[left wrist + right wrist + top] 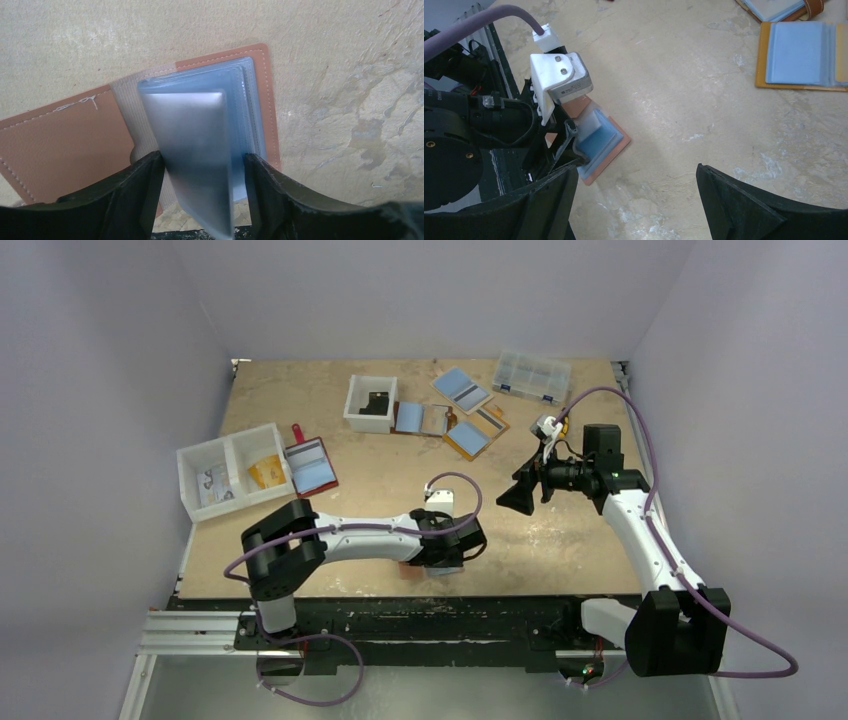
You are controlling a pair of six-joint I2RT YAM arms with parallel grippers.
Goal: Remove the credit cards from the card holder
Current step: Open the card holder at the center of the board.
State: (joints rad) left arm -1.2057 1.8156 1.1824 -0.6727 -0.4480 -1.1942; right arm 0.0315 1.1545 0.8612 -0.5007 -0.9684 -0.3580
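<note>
The tan-brown card holder (pixel 65 145) lies open on the table near the front edge, with blue-tinted sleeves (pixel 250 100) on its right half. My left gripper (pixel 202 156) straddles a light blue-grey leaf (pixel 195 145) that stands up from the sleeves. I cannot tell whether it is one of the credit cards or a sleeve. The left finger touches its edge; a small gap shows at the right finger. In the top view the left gripper (pixel 455 545) covers the card holder. The right wrist view shows the card holder (pixel 611 142) under the left gripper. My right gripper (pixel 636 170) hangs open above bare table (pixel 520 498).
An orange wallet (pixel 475 430) (pixel 799 50), a brown wallet (pixel 420 418) and a blue-sleeved one (pixel 460 388) lie at the back. A dark red wallet (pixel 310 465) sits beside a white two-part bin (pixel 235 470). A small white bin (pixel 370 403) and a clear box (pixel 531 375) stand further back.
</note>
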